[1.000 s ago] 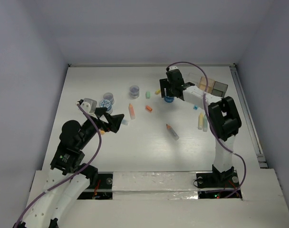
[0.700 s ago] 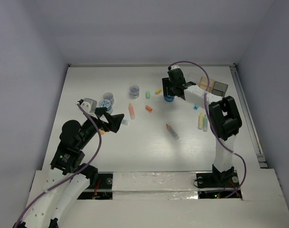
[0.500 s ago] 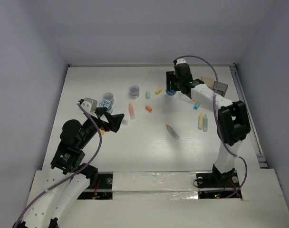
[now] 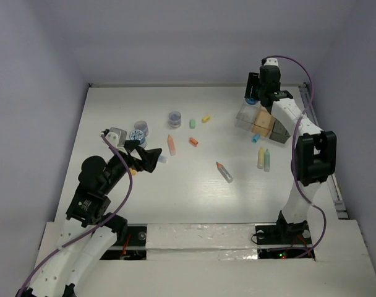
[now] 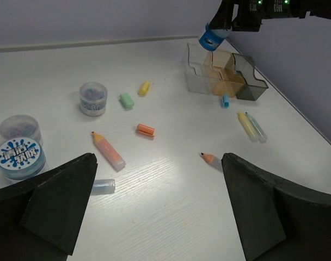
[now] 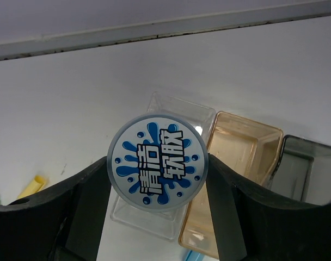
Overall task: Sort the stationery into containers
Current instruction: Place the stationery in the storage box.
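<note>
The left gripper [image 4: 146, 158] hangs released, its black fingers spread wide above the white table [image 5: 165, 217]. Beyond it lie four stubby plastic markers [image 5: 107, 151], five short coloured bits [image 5: 145, 130] and three round tubs [image 5: 93, 98]. Farthest, three translucent rectangular boxes stand in a touching row: clear box [image 5: 197, 81], amber box [image 5: 222, 81], smoky grey box [image 5: 250, 87]. Above the clear box the right gripper [image 6: 157, 174] clenches a fourth tub [image 6: 158, 160], whose lid is splashed with blue.

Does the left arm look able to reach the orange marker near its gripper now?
Probably yes: the left gripper is open and the orange marker lies just ahead on the table, with nothing between them.
</note>
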`<state>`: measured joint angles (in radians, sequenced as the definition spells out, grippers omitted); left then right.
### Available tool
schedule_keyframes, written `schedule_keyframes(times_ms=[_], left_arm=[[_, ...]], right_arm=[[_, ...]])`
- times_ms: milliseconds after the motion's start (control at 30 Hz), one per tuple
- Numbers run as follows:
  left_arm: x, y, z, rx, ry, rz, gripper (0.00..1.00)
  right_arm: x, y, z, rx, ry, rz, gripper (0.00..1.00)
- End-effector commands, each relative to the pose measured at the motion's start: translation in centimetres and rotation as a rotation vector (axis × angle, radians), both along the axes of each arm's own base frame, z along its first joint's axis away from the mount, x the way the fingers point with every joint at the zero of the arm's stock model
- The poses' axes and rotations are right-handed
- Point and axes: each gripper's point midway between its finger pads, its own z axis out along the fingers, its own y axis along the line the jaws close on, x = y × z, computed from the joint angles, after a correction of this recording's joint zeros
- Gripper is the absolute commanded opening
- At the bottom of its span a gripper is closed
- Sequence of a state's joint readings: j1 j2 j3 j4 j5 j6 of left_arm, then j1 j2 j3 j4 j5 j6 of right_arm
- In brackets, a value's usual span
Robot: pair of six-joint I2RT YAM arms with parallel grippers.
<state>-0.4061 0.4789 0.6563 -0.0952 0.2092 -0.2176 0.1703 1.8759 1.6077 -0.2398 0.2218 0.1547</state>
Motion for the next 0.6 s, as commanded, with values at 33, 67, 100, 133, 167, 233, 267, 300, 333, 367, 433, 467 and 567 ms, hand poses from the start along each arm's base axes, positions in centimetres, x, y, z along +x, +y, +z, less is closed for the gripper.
schedule_keyframes(times_ms=[33,67,100,133,167,233,267,300,333,367,433,467,567], left_arm=[[-0.2,0.1,2.9,-0.026,-0.081,0.0,0.99],[-0.2,0.1,3.0,-0.025,-0.084,0.0,0.99],[-0.1,0.1,3.0,-0.025,-0.084,0.002,0.99],[-0.1,0.1,2.9,-0.022,-0.082,0.0,0.99],[-0.1,0.1,2.9,-0.022,-0.082,0.002,0.99],[-0.1,0.1,2.9,-0.023,-0.079,0.003,0.99],[-0.1,0.1,2.9,-0.021,-0.079,0.005,0.99],[-0.1,0.1,2.9,-0.023,-0.079,0.005,0.99],[-0.1,0.1,2.9,-0.023,-0.079,0.005,0.99],[-0.1,0.1,2.9,-0.022,-0.08,0.005,0.99],[-0.1,0.1,2.9,-0.022,-0.082,0.005,0.99],[-0.1,0.2,2.9,-0.022,-0.08,0.006,0.99],[-0.1,0.2,2.9,-0.022,-0.08,0.008,0.99]], right_arm=[[2.4,-0.3,3.5,-0.022,-0.092,0.001,0.28],[2.6,-0.8,3.1,-0.025,-0.084,-0.007,0.29],[2.7,-0.8,2.6,-0.026,-0.073,-0.005,0.29],[2.8,-0.8,2.3,-0.027,-0.07,-0.005,0.29],[2.8,-0.9,1.9,-0.03,-0.061,-0.009,0.29],[2.9,-1.2,1.0,-0.041,-0.046,-0.029,0.29],[2.8,-1.3,0.5,-0.045,-0.037,-0.033,0.29],[2.7,-1.3,0.3,-0.044,-0.033,-0.035,0.29],[2.7,-1.4,0.1,-0.045,-0.032,-0.04,0.29],[2.7,-1.5,-0.4,-0.046,-0.025,-0.043,0.3],[2.7,-1.5,-0.8,-0.044,-0.015,-0.048,0.3],[2.8,-2.0,-1.5,-0.044,0.0,-0.059,0.3],[2.9,-2.1,-2.3,-0.044,0.017,-0.069,0.3]])
